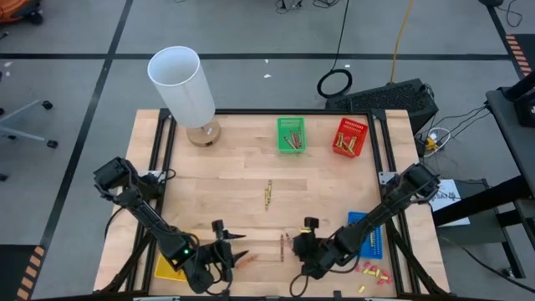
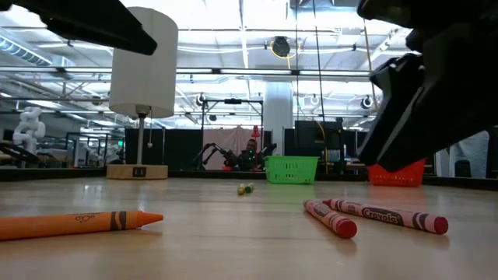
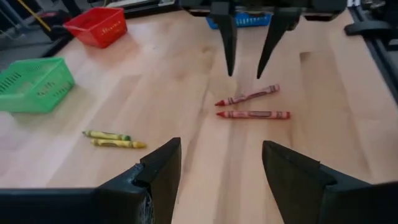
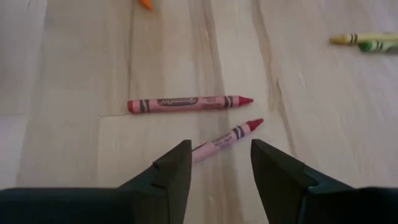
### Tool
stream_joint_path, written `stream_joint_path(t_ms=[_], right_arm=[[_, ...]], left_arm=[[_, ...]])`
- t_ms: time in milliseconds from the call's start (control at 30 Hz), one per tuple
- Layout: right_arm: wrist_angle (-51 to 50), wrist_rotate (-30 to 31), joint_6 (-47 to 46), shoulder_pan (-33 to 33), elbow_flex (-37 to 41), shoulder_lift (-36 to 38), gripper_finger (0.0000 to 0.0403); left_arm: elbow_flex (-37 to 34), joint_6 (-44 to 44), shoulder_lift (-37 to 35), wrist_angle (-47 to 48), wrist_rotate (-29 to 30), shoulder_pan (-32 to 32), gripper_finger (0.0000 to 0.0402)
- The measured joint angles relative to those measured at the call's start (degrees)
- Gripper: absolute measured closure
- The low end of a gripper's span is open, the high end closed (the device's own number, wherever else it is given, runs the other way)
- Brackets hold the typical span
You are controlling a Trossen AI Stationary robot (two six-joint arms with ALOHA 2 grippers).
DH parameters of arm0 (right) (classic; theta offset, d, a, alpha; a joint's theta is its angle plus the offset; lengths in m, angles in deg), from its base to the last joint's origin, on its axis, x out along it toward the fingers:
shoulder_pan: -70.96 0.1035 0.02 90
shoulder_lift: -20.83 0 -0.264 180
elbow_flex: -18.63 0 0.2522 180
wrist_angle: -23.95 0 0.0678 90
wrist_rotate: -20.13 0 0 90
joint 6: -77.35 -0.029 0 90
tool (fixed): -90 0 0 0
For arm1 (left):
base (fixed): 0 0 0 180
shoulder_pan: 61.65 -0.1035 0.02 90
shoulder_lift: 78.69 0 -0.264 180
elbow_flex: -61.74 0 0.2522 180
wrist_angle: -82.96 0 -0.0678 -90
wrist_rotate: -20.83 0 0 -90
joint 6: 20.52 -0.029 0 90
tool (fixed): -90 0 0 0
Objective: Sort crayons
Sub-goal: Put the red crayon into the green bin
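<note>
Grippers apart over two red crayons

Right gripper (image 4: 214, 171) hangs low over the wooden table (image 1: 226, 188), its jaws spread with nothing between them; one red crayon (image 4: 224, 138) lies loose just ahead of its fingers, a second red crayon (image 4: 186, 103) beside it. Left gripper (image 3: 217, 165) stands wide and empty nearby. An orange crayon (image 2: 74, 223) and a yellow-green pair (image 1: 268, 195) lie apart. Green basket (image 1: 291, 135) and red basket (image 1: 350, 136) hold more crayons; a white lamp (image 1: 184, 88) stands at the far edge. An open workshop hall lies beyond.

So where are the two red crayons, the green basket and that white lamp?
two red crayons (image 3: 254, 114): left wrist view, the nearer one's label.
green basket (image 1: 291, 146): high view, its near rim.
white lamp (image 1: 181, 84): high view, middle of the shade.
</note>
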Motion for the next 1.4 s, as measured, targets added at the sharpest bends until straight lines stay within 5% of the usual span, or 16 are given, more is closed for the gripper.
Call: stream_joint_path(t_ms=[700,933,1167,1400], right_arm=[[2.03,-3.18,-8.18,-0.05,-0.01,-4.11,0.0250],[1.75,-3.11,1.41,-0.05,-1.66,-4.11,0.0250],[0.24,-3.63,21.08,-0.50,-5.75,-4.11,0.0250],[-2.30,-18.12,31.57,-5.84,-5.96,-4.11,0.0250]], left_arm=[[0.02,-3.55,0.00,-0.04,-0.72,-3.14,0.0179],[0.02,-3.53,0.00,-0.08,-0.74,-3.17,0.0179],[0.02,-3.53,0.00,-0.31,-0.75,-3.66,0.0179],[0.02,-3.55,0.00,-0.61,-1.03,-4.60,0.0179]])
